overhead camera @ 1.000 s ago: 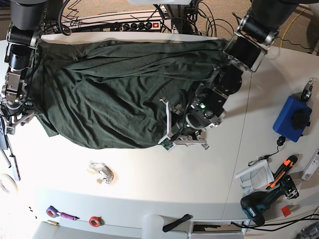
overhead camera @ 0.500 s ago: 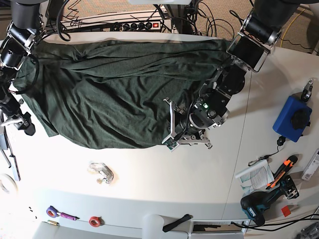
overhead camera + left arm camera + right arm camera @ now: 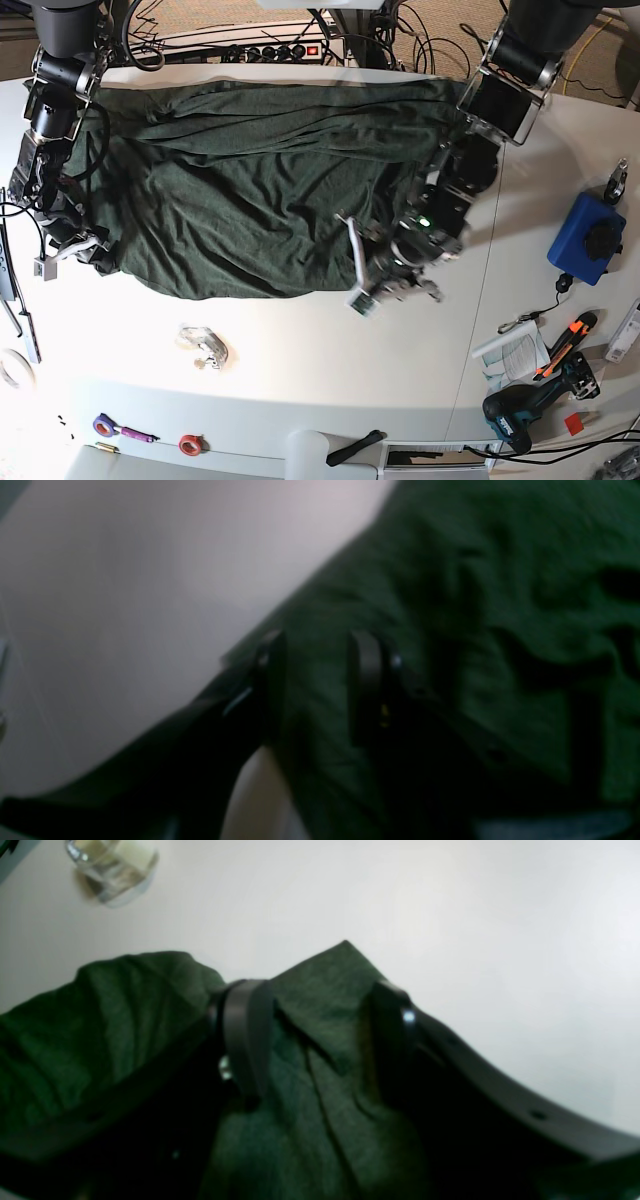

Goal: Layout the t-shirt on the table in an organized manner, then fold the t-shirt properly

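Note:
The dark green t-shirt (image 3: 230, 180) lies wrinkled across the far half of the white table (image 3: 320, 360). In the base view my left gripper (image 3: 368, 290) hangs at the shirt's near hem, right of the middle. The left wrist view shows this gripper (image 3: 320, 680) with a gap between its fingers, and t-shirt (image 3: 475, 605) fabric fills the gap beside bare table (image 3: 125, 580). My right gripper (image 3: 75, 245) is at the shirt's near-left corner. In the right wrist view the right gripper (image 3: 317, 1035) stands part open astride a pointed corner of the t-shirt (image 3: 320, 1090) on the table (image 3: 475, 915).
A clear roll (image 3: 205, 345) lies in front of the shirt. Tape rolls (image 3: 190, 443) sit at the near edge. On the right are a blue box (image 3: 585, 235), papers (image 3: 510, 355), an orange tool (image 3: 565, 340) and a drill (image 3: 520, 410). A clear roll (image 3: 112, 865) lies near the right gripper.
The right arm swung out to the left and came back in, its gripper now over the shirt's near-left corner. The left gripper shifted slightly right and toward the near edge.

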Robot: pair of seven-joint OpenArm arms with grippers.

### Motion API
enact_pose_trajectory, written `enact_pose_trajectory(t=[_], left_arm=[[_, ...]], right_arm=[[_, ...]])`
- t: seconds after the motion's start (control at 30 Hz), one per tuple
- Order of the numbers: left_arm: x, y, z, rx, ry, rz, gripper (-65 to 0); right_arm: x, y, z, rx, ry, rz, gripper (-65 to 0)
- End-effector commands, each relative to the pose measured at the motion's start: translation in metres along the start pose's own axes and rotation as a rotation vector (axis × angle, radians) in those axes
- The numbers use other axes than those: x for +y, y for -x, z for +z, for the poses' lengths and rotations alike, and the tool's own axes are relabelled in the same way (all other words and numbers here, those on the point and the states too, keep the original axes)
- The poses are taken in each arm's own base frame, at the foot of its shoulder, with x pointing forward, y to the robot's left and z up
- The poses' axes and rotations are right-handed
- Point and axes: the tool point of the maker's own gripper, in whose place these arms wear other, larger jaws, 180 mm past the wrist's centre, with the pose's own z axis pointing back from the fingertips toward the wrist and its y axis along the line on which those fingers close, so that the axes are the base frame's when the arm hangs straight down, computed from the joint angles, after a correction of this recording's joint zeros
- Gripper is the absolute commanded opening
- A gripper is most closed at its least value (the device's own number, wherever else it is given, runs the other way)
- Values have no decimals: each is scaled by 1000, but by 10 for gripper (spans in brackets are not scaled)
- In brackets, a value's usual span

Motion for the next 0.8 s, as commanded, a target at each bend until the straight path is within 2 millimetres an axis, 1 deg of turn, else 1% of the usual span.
enact_pose_trajectory(t=[0.0,0.13,0.2,0.27,0.37,0.43,0.57,0.67,0.77], left_arm=[[12,-15,6,-55,-5,20,-432],[28,-10,15,-93,45,138,-432],[37,-6,19,-112,58,192,-432],[41,-1,23,-127,78,230,-432],[47,7,23,-129,87,283,-432],[48,9,20,-141,97,310,-432],[49,18,4,-112,110,357,-432],[52,16,-8,-93,131,396,-424],[56,10,-14,-89,160,444,-385]], right_arm=[[-5,-28,6,-64,9,14,-337],[-11,-36,11,-107,20,-19,-337],[-17,-47,17,-167,23,-59,-337],[-21,-60,25,-234,16,-102,-337],[-31,-69,34,-298,31,-153,-337],[-35,-66,35,-284,51,-145,-337],[-38,-47,25,-186,109,-79,-337],[-38,-42,19,-159,138,-41,-337],[-44,-39,15,-150,206,2,-337]])
